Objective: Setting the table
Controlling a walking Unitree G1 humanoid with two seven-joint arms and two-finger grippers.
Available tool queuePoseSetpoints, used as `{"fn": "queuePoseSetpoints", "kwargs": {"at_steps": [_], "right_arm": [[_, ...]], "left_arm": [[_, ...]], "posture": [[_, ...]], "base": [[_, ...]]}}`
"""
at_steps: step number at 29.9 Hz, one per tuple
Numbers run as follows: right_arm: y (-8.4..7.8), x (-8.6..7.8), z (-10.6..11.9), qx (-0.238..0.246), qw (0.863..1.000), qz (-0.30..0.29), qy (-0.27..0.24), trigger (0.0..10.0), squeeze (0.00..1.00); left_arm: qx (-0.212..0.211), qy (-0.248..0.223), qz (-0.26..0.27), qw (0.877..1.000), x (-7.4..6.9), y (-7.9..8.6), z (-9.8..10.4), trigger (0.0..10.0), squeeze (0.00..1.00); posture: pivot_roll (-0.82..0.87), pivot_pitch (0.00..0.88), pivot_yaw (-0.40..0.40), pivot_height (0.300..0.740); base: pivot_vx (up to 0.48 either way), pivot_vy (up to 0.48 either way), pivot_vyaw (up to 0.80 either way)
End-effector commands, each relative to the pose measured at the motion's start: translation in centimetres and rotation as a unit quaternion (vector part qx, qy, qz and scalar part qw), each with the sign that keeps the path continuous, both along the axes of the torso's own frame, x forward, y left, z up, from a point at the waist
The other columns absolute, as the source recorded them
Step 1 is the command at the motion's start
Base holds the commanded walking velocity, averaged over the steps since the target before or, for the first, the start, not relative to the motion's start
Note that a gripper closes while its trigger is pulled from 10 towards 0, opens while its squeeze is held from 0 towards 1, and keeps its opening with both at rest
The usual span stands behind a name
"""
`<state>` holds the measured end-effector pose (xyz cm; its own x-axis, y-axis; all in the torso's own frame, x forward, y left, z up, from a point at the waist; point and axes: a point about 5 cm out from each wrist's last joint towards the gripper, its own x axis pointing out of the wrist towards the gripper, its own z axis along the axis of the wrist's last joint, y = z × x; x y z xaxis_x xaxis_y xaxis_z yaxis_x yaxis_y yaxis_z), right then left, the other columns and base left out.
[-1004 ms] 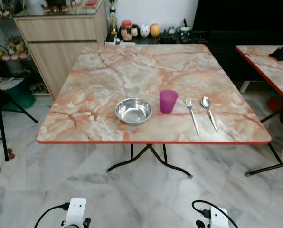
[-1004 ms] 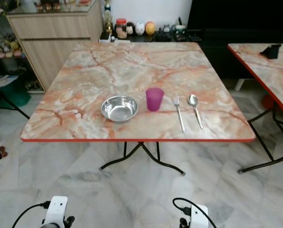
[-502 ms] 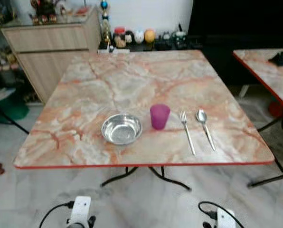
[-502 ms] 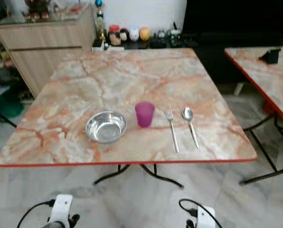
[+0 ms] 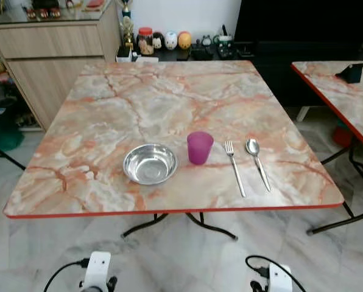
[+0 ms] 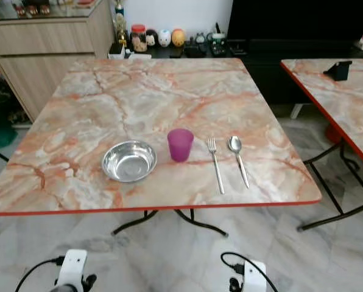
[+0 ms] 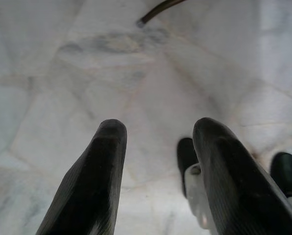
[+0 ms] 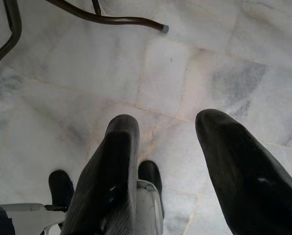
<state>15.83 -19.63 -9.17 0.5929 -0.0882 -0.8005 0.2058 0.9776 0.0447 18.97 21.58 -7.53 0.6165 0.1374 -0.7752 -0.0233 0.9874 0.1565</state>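
A marble-patterned surface (image 5: 108, 121) with a red edge stands ahead of the robot, and the steel bowl (image 5: 150, 163) near its front edge serves as the landmark. Just to the right of the bowl stands a purple cup (image 5: 200, 147), close by but not touching. Farther right lie a fork (image 5: 234, 167) and then a spoon (image 5: 257, 162), side by side and apart, both with their long axes running front to back, handles toward the robot and heads away.

Both arms hang low over the tiled floor, well short of the surface. The left gripper (image 7: 158, 161) is released, fingers spread with nothing between them; the right gripper (image 8: 168, 161) likewise gapes empty above the floor (image 8: 87, 63).

Everything to be set lies forward and up from both grippers. The bowl sits nearer the left arm's side; the fork and spoon are nearer the right arm, which would meet their handles first.

No writing or brand can be read on any item.
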Motion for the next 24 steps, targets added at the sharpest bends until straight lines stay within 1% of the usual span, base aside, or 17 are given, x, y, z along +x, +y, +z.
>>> {"fn": "queuePoseSetpoints", "kwargs": {"at_steps": [1, 2, 4, 5, 6, 7, 8, 9, 10, 12, 14, 15, 16, 18, 20, 21, 24], "right_arm": [[0.0, -0.1, 0.0, -0.001, 1.0, 0.0, 0.002, 10.0, 0.0], [-0.1, -0.1, 0.0, -0.001, 1.0, 0.0, 0.002, 10.0, 0.0], [-0.1, -0.1, 0.0, -0.001, 1.0, 0.0, 0.002, 10.0, 0.0], [-0.1, -0.1, 0.0, -0.002, 1.0, 0.0, 0.003, 10.0, 0.0], [-0.1, -0.1, 0.0, -0.002, 1.0, 0.0, 0.003, 10.0, 0.0], [-0.1, -0.2, -0.1, -0.002, 1.0, 0.001, 0.004, 10.0, 0.0], [-0.1, -0.2, -0.1, -0.002, 1.0, 0.001, 0.004, 10.0, 0.0], [-0.2, -0.2, -0.1, -0.002, 1.0, 0.002, 0.004, 10.0, 0.0], [-0.2, -0.2, -0.1, -0.002, 1.0, 0.002, 0.005, 10.0, 0.0], [-0.2, -0.3, -0.1, -0.002, 1.0, 0.004, 0.006, 10.0, 0.0], [-0.2, -0.3, -0.1, -0.002, 1.0, 0.006, 0.007, 10.0, 0.0], [-0.2, -0.3, -0.1, -0.002, 1.0, 0.006, 0.007, 10.0, 0.0], [-0.1, -0.4, -0.1, -0.002, 1.0, 0.008, 0.007, 10.0, 0.0], [-0.2, -0.4, -0.1, -0.002, 1.0, 0.009, 0.007, 10.0, 0.0], [-0.2, -0.5, -0.2, -0.002, 1.0, 0.009, 0.008, 10.0, 0.0], [-0.3, -0.5, -0.2, -0.002, 1.0, 0.009, 0.009, 10.0, 0.0], [-0.4, -0.7, -0.2, -0.004, 1.0, 0.011, 0.012, 10.0, 0.0]], "left_arm": [[0.006, -0.002, 0.017, 1.0, -0.5, 0.7, -0.1, 10.0, 0.0], [0.012, -0.016, 0.03, 0.999, -0.5, 1.3, 0.1, 10.0, 0.0], [0.014, -0.021, 0.035, 0.999, -0.5, 1.5, 0.2, 10.0, 0.0], [0.025, -0.051, 0.056, 0.997, -0.3, 2.5, 0.7, 10.0, 0.0], [0.025, -0.051, 0.056, 0.997, -0.3, 2.5, 0.7, 10.0, 0.0], [0.032, -0.077, 0.071, 0.994, -0.2, 3.3, 1.2, 10.0, 0.0], [0.033, -0.087, 0.075, 0.993, -0.2, 3.6, 1.4, 10.0, 0.0], [0.035, -0.095, 0.078, 0.992, -0.2, 3.8, 1.5, 10.0, 0.0], [0.04, -0.117, 0.081, 0.989, -0.2, 4.4, 1.9, 10.0, 0.0], [0.049, -0.138, 0.075, 0.986, -0.3, 4.9, 2.3, 10.0, 0.0], [0.063, -0.154, 0.064, 0.984, -0.5, 5.4, 2.7, 10.0, 0.0], [0.063, -0.154, 0.064, 0.984, -0.5, 5.4, 2.7, 10.0, 0.0], [0.073, -0.173, 0.076, 0.979, -1.2, 6.5, 3.1, 10.0, 0.0], [0.085, -0.2, 0.081, 0.973, -1.7, 7.5, 3.7, 10.0, 0.0], [0.094, -0.221, 0.077, 0.968, -2.1, 8.0, 4.3, 10.0, 0.0], [0.102, -0.239, 0.085, 0.962, -2.7, 8.5, 4.7, 10.0, 0.0], [0.127, -0.27, 0.107, 0.949, -3.7, 9.4, 5.7, 10.0, 0.0]], "posture": [[0.0, 0.0, -0.009, 0.74], [0.0, 0.0, -0.009, 0.74], [0.0, 0.0, -0.009, 0.74], [0.0, 0.0, -0.009, 0.74], [0.0, 0.0, -0.009, 0.74], [0.01, 0.0, -0.009, 0.74], [0.01, 0.0, -0.009, 0.74], [0.01, 0.0, -0.009, 0.74], [0.01, 0.0, -0.009, 0.74], [0.02, 0.0, -0.01, 0.74], [0.03, 0.0, -0.01, 0.74], [0.03, 0.0, -0.01, 0.74], [0.03, 0.0, -0.008, 0.74], [0.03, 0.0, -0.007, 0.74], [0.03, 0.0, -0.007, 0.74], [0.04, 0.0, -0.008, 0.74], [0.05, 0.0, -0.011, 0.74]], "base": [[0.0, 0.0, 0.0], [0.0, 0.0, 0.0], [0.0, 0.0, 0.0], [0.0, 0.0, 0.0], [0.0, 0.0, 0.0], [0.0, 0.0, 0.0], [0.0, 0.0, 0.0], [0.0, 0.0, 0.0], [0.0, 0.0, 0.0], [0.0, 0.0, 0.0], [0.0, 0.0, 0.0], [0.0, 0.0, 0.0], [0.0, 0.0, 0.0], [0.0, 0.0, 0.0], [0.0, 0.0, 0.0], [0.0, 0.0, 0.0], [0.0, 0.0, 0.0]]}}
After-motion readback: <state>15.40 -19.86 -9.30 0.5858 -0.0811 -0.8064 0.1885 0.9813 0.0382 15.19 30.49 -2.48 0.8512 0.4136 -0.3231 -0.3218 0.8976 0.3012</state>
